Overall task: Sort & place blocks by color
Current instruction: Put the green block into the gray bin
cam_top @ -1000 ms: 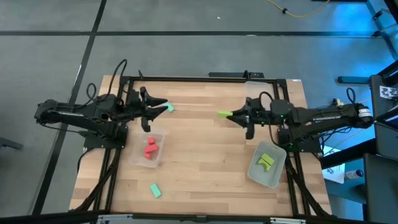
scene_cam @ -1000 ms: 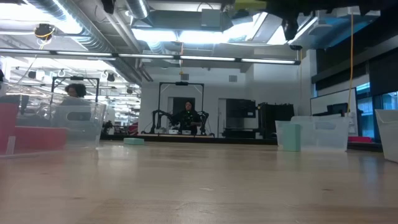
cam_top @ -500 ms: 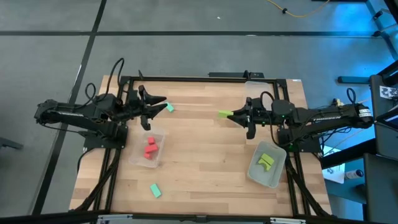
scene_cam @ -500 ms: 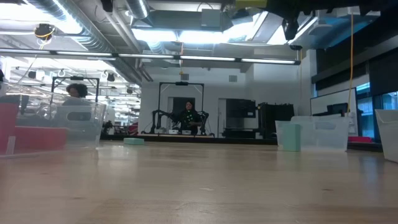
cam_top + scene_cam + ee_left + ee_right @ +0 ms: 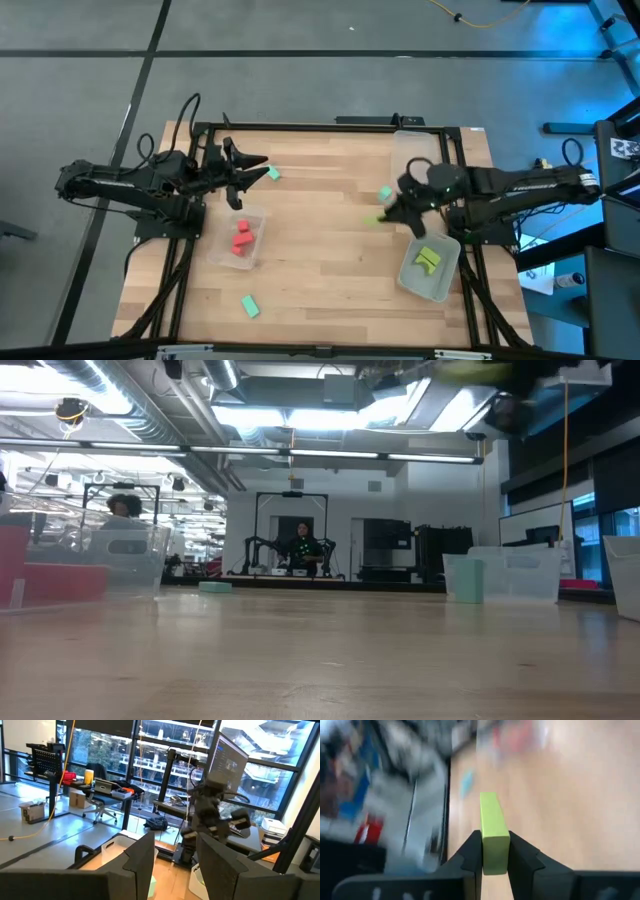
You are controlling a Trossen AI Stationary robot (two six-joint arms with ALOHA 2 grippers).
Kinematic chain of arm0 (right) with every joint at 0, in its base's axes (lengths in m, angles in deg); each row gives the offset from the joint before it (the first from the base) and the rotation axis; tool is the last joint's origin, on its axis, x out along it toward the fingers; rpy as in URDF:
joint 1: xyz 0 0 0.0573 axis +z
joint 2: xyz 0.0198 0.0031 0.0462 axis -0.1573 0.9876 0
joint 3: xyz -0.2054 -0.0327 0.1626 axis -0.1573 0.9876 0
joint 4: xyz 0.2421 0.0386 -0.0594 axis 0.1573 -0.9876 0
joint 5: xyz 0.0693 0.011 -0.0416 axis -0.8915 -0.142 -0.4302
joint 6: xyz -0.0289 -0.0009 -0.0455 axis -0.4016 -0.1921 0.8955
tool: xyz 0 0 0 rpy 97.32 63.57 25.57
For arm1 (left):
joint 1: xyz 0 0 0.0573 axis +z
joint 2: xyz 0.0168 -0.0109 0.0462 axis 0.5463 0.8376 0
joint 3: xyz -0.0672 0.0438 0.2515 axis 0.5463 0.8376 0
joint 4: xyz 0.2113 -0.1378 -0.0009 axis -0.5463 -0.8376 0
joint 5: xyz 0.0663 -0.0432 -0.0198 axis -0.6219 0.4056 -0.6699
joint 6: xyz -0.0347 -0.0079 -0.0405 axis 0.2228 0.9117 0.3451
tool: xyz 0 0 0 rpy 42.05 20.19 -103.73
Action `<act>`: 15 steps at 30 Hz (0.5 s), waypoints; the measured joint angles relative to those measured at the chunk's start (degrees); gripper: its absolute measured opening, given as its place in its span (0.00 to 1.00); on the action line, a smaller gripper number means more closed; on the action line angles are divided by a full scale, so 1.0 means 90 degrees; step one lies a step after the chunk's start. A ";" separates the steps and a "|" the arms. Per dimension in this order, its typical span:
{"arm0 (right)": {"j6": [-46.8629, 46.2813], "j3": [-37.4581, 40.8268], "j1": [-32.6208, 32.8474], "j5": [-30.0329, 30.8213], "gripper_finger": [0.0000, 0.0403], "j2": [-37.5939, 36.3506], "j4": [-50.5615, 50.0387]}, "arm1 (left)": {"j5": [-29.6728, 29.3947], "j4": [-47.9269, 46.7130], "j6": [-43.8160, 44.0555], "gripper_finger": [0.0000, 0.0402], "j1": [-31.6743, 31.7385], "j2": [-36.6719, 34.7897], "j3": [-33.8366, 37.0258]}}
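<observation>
My right gripper (image 5: 386,212) hangs over the table's right half, slanting down, shut on a yellow-green block (image 5: 375,218) (image 5: 493,820). My left gripper (image 5: 255,170) (image 5: 175,865) is raised at the far left, open, with nothing between its fingers. Three mint blocks are on the wood. One (image 5: 272,174) (image 5: 215,587) is just beyond the left fingertips, one (image 5: 385,194) stands on end near the right gripper, and one (image 5: 248,305) is by the near edge. Red blocks (image 5: 240,238) lie in a clear tray (image 5: 256,222). Yellow-green blocks (image 5: 428,259) lie in another tray (image 5: 412,282). My right gripper pinches the yellow-green block between its two fingers by the long sides, at the end nearest the wrist (image 5: 495,862). The fingers lie along the block, which sticks out forward past their tips. They slant down from the table's right. The block is lifted clear of the table.
A third clear tray (image 5: 412,150) stands at the far right, close to the mint block by the right gripper. A dark frame rail (image 5: 330,126) runs along the table's far edge. Bare wood (image 5: 320,250) lies between the trays. People sit far back in the room (image 5: 303,550).
My right gripper has tipped downward and rolled, swinging toward the table's near edge with the yellow-green block still in its fingers. This has uncovered the mint block near the far right tray.
</observation>
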 joint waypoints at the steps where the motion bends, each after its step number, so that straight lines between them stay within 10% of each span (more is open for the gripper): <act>1: -0.0144 -0.0170 0.0116 -0.0261 0.15 0.0002 -0.0678 | 0.0000 0.0000 -0.0002 0.34 0.0000 0.0000 -0.0001; 7: -0.1755 -0.0528 0.1315 -0.1166 0.15 0.0005 -0.3472 | -0.0034 0.0001 -0.0002 0.34 0.0000 0.0000 0.0000; 15: -0.3774 -0.0065 0.3108 -0.0326 0.15 0.0331 -0.3132 | -0.0044 0.0012 -0.0002 0.34 0.0000 0.0000 0.0000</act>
